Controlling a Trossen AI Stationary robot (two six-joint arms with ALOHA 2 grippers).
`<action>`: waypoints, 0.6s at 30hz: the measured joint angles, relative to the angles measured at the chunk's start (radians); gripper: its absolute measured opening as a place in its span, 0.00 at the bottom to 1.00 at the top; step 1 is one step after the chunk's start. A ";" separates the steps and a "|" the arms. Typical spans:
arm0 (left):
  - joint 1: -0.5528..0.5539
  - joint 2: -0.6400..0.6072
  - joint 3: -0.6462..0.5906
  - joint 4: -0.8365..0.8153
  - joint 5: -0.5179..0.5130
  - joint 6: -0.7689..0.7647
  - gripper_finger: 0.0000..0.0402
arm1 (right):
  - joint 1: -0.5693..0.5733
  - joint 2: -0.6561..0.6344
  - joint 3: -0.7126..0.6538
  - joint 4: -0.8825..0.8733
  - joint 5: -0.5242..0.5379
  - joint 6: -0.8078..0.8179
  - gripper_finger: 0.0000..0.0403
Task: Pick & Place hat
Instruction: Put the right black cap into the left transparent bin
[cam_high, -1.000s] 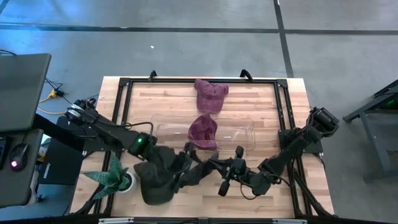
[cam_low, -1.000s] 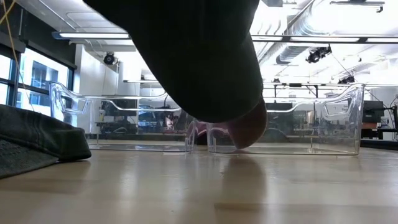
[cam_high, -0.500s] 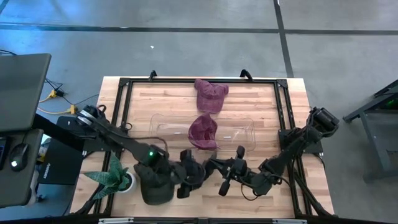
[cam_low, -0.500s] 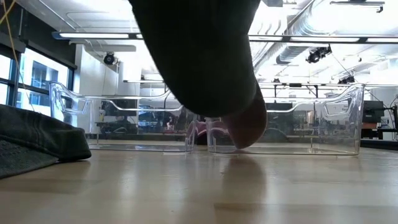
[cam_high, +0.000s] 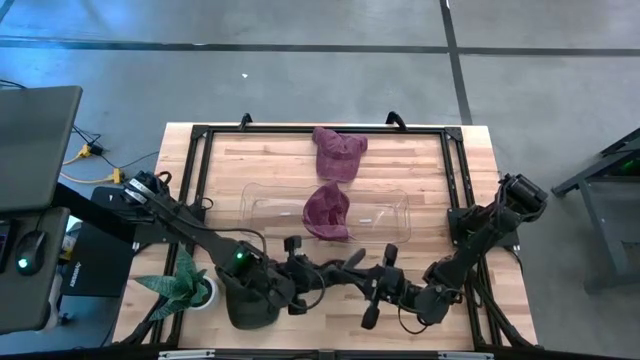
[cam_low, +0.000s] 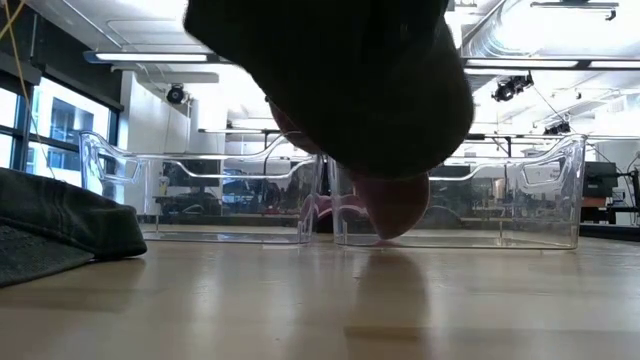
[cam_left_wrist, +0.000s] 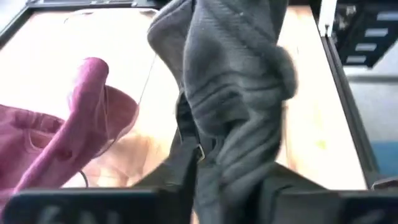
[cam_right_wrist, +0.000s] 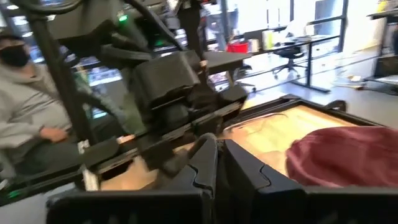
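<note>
A dark grey knit hat (cam_left_wrist: 239, 81) is bunched up between the fingers of my left gripper (cam_left_wrist: 230, 180), which is shut on it well above the table's near middle (cam_high: 305, 275). More dark grey cloth (cam_high: 250, 298) lies on the table under my left arm; I cannot tell whether it is the same hat. My right gripper (cam_right_wrist: 213, 146) is shut and points at the left gripper from the right (cam_high: 358, 275). One maroon hat (cam_high: 327, 210) lies in the clear bin (cam_high: 390, 215). Another maroon hat (cam_high: 338, 152) lies on the wood behind the bin. My left gripper pinches a bunched fold of the grey hat (cam_left_wrist: 227, 155) between its two fingers, several layers thick. The fingers slant down from the table's left. The bunch stands out past the fingertips, clear of the wood there. My right gripper is shut close to the hat's far end; I cannot tell whether it touches it.
A green plant in a white pot (cam_high: 185, 285) stands at the near left corner. A black frame (cam_high: 200, 160) borders the tabletop. Bare wood (cam_high: 420, 160) lies at the far right behind the bin. A person in grey (cam_right_wrist: 37, 118) is off the table's near left side.
My left gripper has come down onto the grey hat in front of my right gripper. My right gripper has shifted a little toward the near edge. In the low view the dark mass overhead has spread toward the right.
</note>
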 joint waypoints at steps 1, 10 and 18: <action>0.000 0.000 0.000 0.001 0.013 0.027 0.15 | 0.000 0.000 0.000 -0.010 -0.014 0.012 0.04; -0.040 -0.034 0.000 0.000 0.185 0.378 0.03 | -0.002 -0.001 0.000 -0.103 -0.331 -0.044 0.16; -0.073 -0.073 0.000 -0.039 0.297 0.483 0.01 | -0.050 -0.103 0.018 -0.315 -0.579 -0.028 0.52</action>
